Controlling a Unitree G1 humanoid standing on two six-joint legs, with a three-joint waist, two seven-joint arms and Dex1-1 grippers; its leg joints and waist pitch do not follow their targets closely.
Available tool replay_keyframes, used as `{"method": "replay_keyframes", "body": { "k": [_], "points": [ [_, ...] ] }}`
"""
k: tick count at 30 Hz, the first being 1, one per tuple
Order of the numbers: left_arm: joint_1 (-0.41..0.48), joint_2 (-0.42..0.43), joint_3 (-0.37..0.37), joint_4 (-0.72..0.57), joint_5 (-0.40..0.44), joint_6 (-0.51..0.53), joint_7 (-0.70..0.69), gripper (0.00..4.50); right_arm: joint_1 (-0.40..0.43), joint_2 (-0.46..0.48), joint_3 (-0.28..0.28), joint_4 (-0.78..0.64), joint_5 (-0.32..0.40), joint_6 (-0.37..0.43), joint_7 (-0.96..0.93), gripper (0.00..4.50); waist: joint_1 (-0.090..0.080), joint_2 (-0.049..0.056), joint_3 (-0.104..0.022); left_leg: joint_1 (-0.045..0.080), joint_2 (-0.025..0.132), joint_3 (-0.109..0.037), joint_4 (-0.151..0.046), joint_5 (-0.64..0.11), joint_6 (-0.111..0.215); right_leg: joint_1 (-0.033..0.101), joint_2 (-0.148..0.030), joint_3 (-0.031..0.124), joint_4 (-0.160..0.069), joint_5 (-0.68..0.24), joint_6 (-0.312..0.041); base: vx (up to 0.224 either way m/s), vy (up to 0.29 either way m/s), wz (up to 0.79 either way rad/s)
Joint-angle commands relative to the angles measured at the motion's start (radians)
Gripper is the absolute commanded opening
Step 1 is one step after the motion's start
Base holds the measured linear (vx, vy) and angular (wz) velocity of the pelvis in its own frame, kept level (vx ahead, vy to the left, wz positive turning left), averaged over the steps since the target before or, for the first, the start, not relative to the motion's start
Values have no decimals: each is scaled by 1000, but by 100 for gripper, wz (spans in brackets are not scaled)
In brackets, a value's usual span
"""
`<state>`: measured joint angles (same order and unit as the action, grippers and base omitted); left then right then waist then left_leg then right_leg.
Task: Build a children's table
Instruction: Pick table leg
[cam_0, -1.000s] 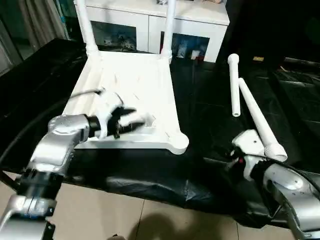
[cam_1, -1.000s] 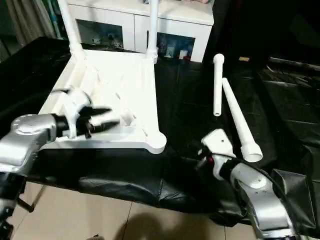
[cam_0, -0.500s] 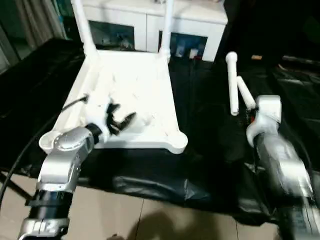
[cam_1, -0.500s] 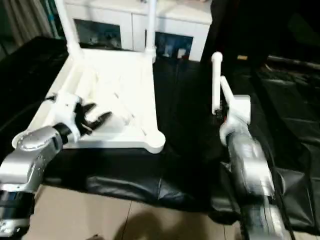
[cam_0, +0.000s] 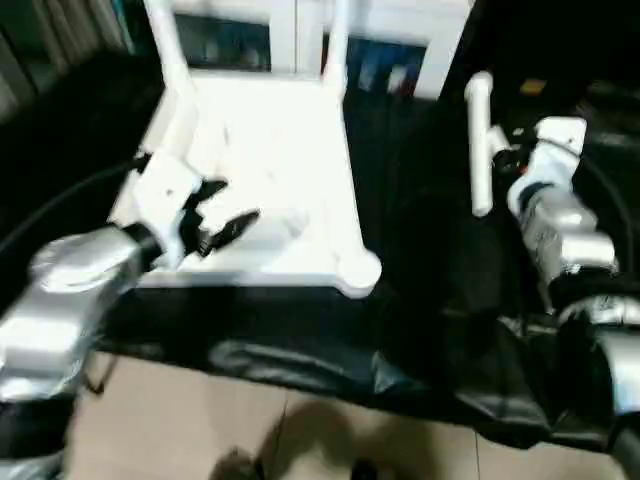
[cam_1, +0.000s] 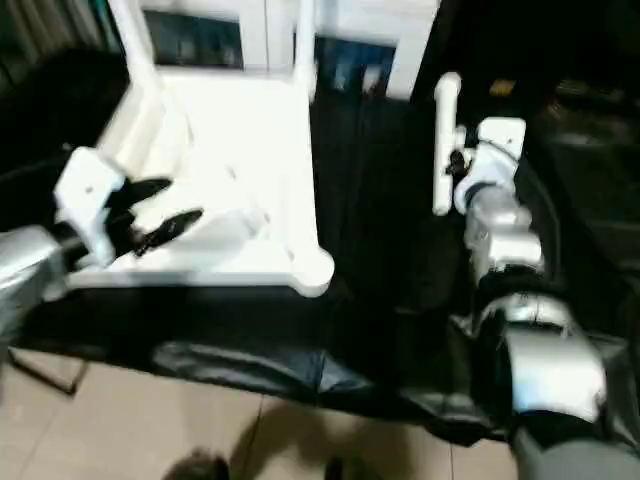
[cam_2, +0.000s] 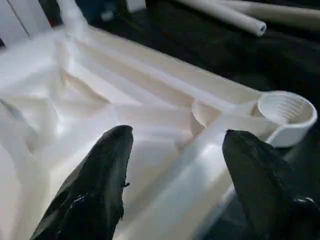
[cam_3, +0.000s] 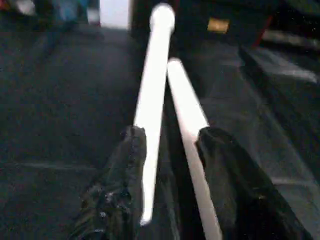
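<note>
The children's table (cam_0: 270, 180) is plain white all over, ribbed underside included, and so are the two loose legs (cam_3: 152, 95) lying on the glossy black cover (cam_0: 420, 260) of the work table. Both forearms (cam_0: 70, 290) are silver; the fingers (cam_2: 100, 185) are black. The floor (cam_0: 250, 430) is pale beige tile.

Both arms are extended forward, each claw with its fingers parted.

The left claw (cam_0: 222, 225) is held out from a bent silver forearm, its two black fingers (cam_2: 100, 180) spread wide with nothing gripped between them. The right arm is stretched straight ahead, and the right claw (cam_3: 167, 150) is seen with its fingers apart, nothing clamped.
</note>
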<state>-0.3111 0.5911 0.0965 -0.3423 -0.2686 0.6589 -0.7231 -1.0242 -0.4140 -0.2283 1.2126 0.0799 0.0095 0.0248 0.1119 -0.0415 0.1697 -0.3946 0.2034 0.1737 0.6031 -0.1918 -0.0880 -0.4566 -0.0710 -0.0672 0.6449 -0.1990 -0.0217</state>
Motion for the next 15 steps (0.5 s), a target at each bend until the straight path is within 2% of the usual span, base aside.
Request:
{"method": "replay_keyframes", "body": {
  "k": [1,2,3,4,6,8,9,10,11,12,13,15],
  "points": [
    [12,34,31,-76,-30,73,0,330,-35,-17,-22,59,5,0,5,218,-5,0,-48,1,0,4,-58,40,131,72,-39,51,-42,194,-303,0,0,0],
    [14,42,35,-86,-30,84,2,330,-43,-20,-20,69,0,0,8,218,-6,4,-41,6,5,3,-60,18,126,72,-45,51,-41,151,-307,0,0,0],
    [21,49,50,-103,-40,102,0,330,-50,-24,-7,76,-16,0,10,245,-8,-2,-29,1,2,3,-57,50,132,72,-44,53,-39,174,-309,0,0,0],
    [30,62,58,-117,-41,108,-4,330,-58,-23,-14,83,-12,4,17,250,-7,-5,-14,-6,0,2,-55,101,143,70,-40,53,-35,231,-311,0,0,0],
    [42,84,76,-142,-48,126,-12,330,-72,-21,-24,98,-7,9,25,250,-10,-6,-4,-4,1,3,-54,109,151,68,-42,54,-33,239,-316,0,0,0],
    [55,103,98,-171,-65,152,-17,330,-83,-19,-28,110,-10,10,26,273,-14,-7,16,-2,4,3,-53,132,165,67,-45,55,-30,256,-336,0,0,0],
    [58,113,108,-183,-75,172,-18,330,-89,-16,-36,116,-2,12,29,287,-16,-9,30,-5,6,1,-53,141,171,67,-48,56,-29,264,-343,0,0,0],
    [58,113,108,-183,-75,172,-18,330,-89,-16,-36,116,-2,12,29,295,-17,-9,33,-3,7,1,-53,146,172,67,-49,56,-28,267,-347,0,0,0],
    [64,126,120,-196,-86,189,-24,330,-95,-13,-42,120,2,15,29,295,-19,-13,49,-4,8,0,-55,147,176,64,-50,55,-32,252,-353,0,0,0],
    [69,141,136,-213,-99,209,-25,330,-102,-8,-42,127,2,17,33,304,-18,-9,59,-1,10,-1,-57,131,170,64,-54,56,-33,227,-357,0,0,0],
    [72,159,158,-234,-113,237,-25,330,-112,2,-44,135,3,18,44,318,-19,-10,61,0,11,-1,-57,134,168,64,-55,56,-32,227,-360,0,0,0],
    [67,166,177,-245,-121,253,-20,330,-117,12,-53,138,8,16,58,337,-20,-13,77,5,14,-1,-60,116,160,63,-58,59,-37,205,-367,0,0,0]
  ]
}}
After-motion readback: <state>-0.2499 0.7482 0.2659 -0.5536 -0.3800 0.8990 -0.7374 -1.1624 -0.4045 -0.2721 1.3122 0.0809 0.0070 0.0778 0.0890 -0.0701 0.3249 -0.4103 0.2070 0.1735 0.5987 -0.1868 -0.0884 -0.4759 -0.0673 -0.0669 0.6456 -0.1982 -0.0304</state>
